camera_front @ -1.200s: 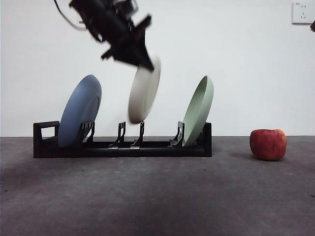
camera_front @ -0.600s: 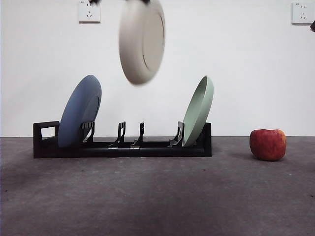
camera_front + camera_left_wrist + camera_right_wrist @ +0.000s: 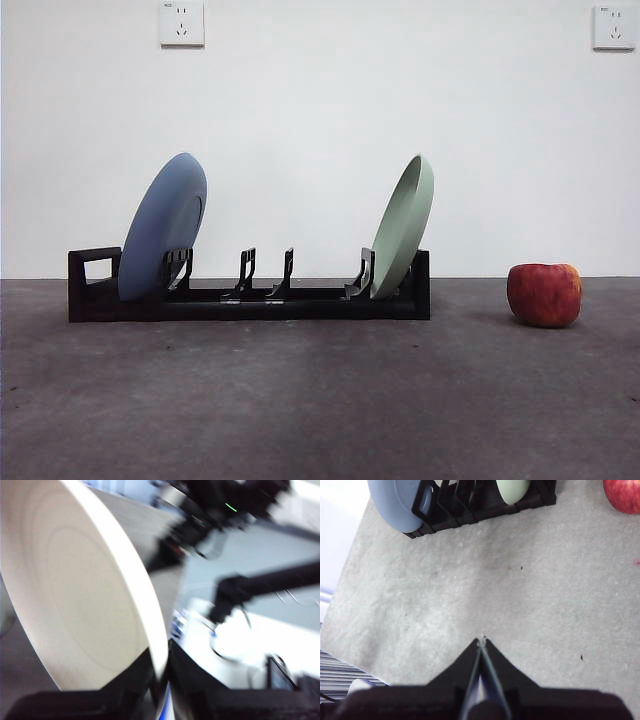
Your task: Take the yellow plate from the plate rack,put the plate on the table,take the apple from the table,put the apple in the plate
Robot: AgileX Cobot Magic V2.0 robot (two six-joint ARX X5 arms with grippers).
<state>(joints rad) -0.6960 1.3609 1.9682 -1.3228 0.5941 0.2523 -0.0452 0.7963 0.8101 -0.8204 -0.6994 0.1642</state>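
Note:
The cream yellow plate (image 3: 75, 595) shows only in the left wrist view, held by its rim in my left gripper (image 3: 160, 680), which is shut on it; it is out of the front view, above it. The black plate rack (image 3: 250, 298) stands on the dark grey table (image 3: 320, 400) with its middle prongs empty; it also shows in the right wrist view (image 3: 480, 505). The red apple (image 3: 545, 294) sits on the table right of the rack, also in the right wrist view (image 3: 624, 494). My right gripper (image 3: 481, 642) is shut, high above the table, away from both.
A blue plate (image 3: 162, 227) leans at the rack's left end and a pale green plate (image 3: 404, 225) at its right end. White wall with two sockets behind. The other arm's dark links show blurred in the left wrist view.
The left gripper lifted the cream plate up from above the rack's middle slots and out of the top of the front view. Rack, other plates and apple stayed put.

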